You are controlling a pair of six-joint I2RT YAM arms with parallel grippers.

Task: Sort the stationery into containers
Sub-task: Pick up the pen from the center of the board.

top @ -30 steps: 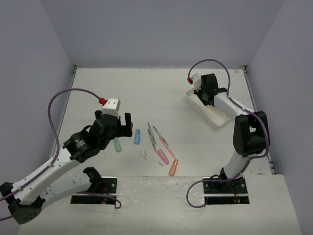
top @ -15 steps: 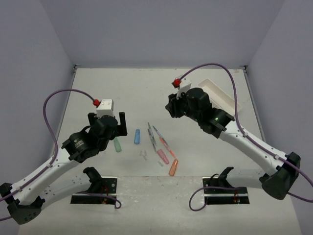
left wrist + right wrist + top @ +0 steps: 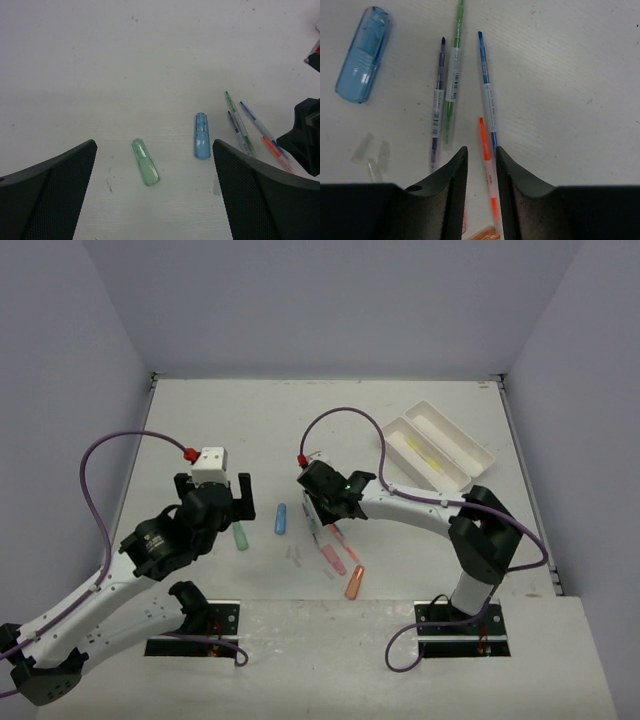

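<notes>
Thin pens lie in a loose bundle mid-table: green [image 3: 454,65], dark purple [image 3: 437,107], blue [image 3: 487,100] and orange [image 3: 482,131]. My right gripper [image 3: 480,149] hangs low over them [image 3: 322,512], jaws narrowly open either side of the orange pen, which lies flat on the table. My left gripper [image 3: 154,147] hovers wide open and holds nothing, above a stubby green piece [image 3: 145,162] and a blue piece [image 3: 202,136]. The white two-compartment tray [image 3: 462,445] stands at the back right with a yellow pen [image 3: 420,447] in it.
A pink piece [image 3: 333,560] and an orange piece [image 3: 354,582] lie in front of the pens, with tiny clear bits [image 3: 295,558] beside them. Grey walls close in the table on three sides. My two grippers are about a hand's width apart.
My right arm has swung from the tray at the back right down to the pens in the middle. My left gripper has drifted slightly left, still wide open.
</notes>
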